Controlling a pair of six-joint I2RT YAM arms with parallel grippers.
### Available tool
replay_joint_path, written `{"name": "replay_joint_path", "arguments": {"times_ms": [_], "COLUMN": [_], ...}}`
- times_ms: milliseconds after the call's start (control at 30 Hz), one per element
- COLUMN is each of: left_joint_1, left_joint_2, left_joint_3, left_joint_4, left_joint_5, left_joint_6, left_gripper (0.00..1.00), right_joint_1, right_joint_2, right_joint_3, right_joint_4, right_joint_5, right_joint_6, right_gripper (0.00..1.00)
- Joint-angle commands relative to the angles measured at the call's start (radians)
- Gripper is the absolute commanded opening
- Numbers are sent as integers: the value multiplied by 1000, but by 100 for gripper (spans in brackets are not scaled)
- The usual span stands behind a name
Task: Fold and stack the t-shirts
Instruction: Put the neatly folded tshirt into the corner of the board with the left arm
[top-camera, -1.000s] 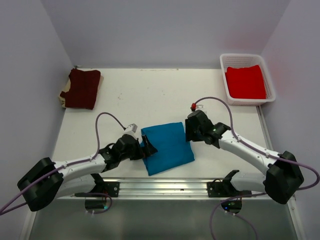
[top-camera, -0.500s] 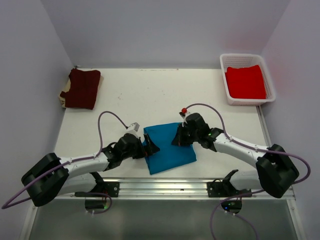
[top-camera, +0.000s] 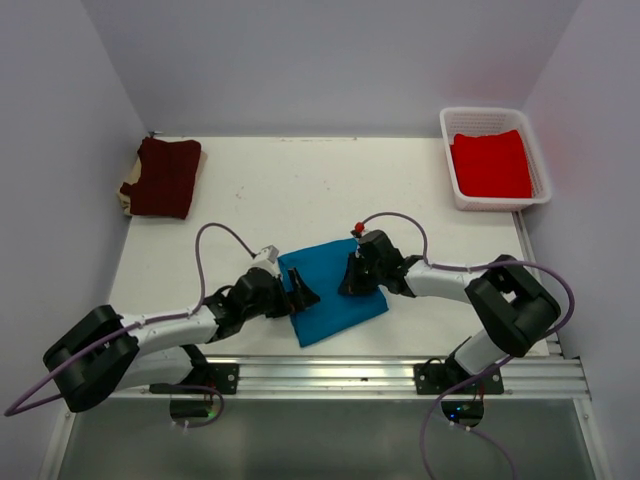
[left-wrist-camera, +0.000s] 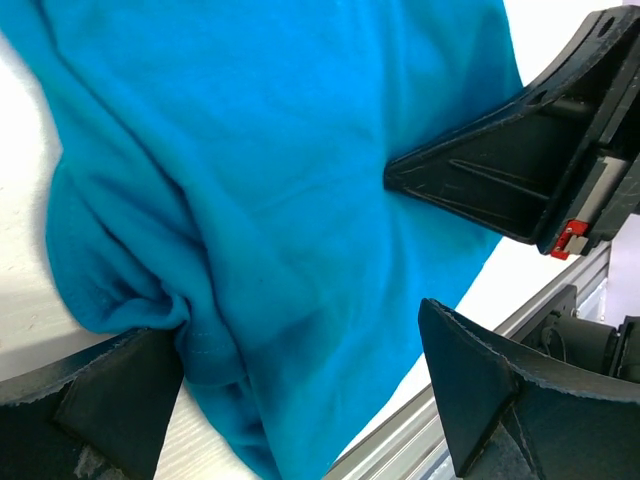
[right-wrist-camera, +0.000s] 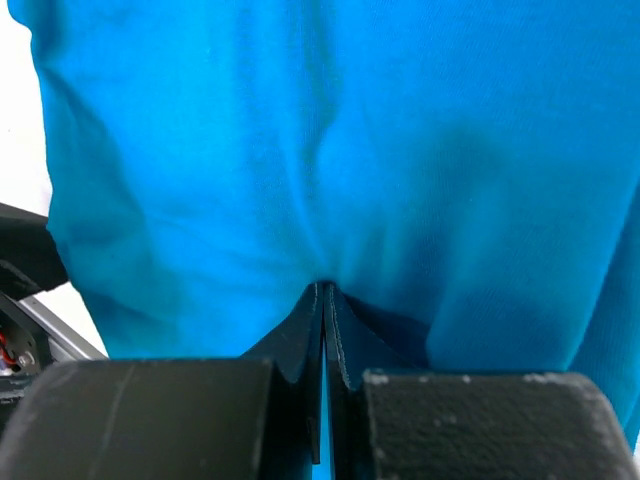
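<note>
A folded teal-blue t-shirt (top-camera: 328, 300) lies near the table's front edge, between both arms. My left gripper (top-camera: 301, 294) stands wide open at its left edge, with bunched cloth (left-wrist-camera: 280, 180) between the fingers (left-wrist-camera: 470, 400) but not pinched. My right gripper (top-camera: 349, 279) has come in from the right and is shut on a fold of the teal-blue t-shirt (right-wrist-camera: 330, 130); cloth puckers at the closed tips (right-wrist-camera: 323, 292). The dark maroon t-shirt (top-camera: 163, 177) lies folded at the back left. The bright red t-shirt (top-camera: 492, 165) lies in the basket.
The white mesh basket (top-camera: 484, 111) stands at the back right corner. A metal rail (top-camera: 330, 372) runs along the front edge just below the teal-blue t-shirt. Grey walls close in the table on three sides.
The right gripper moved left from the teal-blue t-shirt's right edge onto it and shut on a fold. The shirt's right side is drawn in. The left gripper stayed open and barely moved.
</note>
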Motion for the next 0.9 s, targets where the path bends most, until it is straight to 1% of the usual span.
{"name": "replay_joint_path", "arguments": {"times_ms": [0,67,133,233,333,367,433,533,567,600,667,700,800,833,867], "left_joint_1": [-7,-7,-7,-7,-7,-9,-7,-7,-9,-9,-7,-7,-6,-6,-6], "left_joint_2": [107,146,212,324,414,436,496,565,595,608,637,643,628,611,561], "left_joint_3": [-67,-70,-77,-70,-58,-52,-23,14,20,29,35,38,16,8,0], "left_joint_4": [-173,-147,-74,43,166,195,258,338,377,397,437,440,514,529,528], "left_joint_5": [-9,-1,1,50,73,77,88,106,117,123,117,111,111,109,96], "left_joint_6": [3,1,-2,-11,-25,-23,-23,-19,-16,-17,-19,-22,-16,-16,-14], "left_gripper": [100,100,100,100,93,89,84,72,60,52,5,0,0,0,0], "right_joint_1": [5,3,4,3,3,3,3,3,3,3,3,5,5,4,5], "right_joint_2": [39,22,16,22,38,41,44,41,39,35,27,24,-1,-22,-37], "right_joint_3": [-30,-26,-24,-30,-41,-43,-47,-55,-55,-60,-64,-67,-76,-78,-80], "right_joint_4": [-36,-54,-61,-55,-38,-33,-31,-31,-33,-33,-32,-33,-9,-7,-7], "right_joint_5": [120,123,135,138,126,126,122,118,120,120,117,117,103,96,86], "right_joint_6": [-20,-23,-25,-25,-20,-20,-17,-17,-18,-19,-20,-20,-31,-34,-40], "right_gripper": [0,0,0,0,0,0,0,0,0,0,0,0,0,0,0]}}
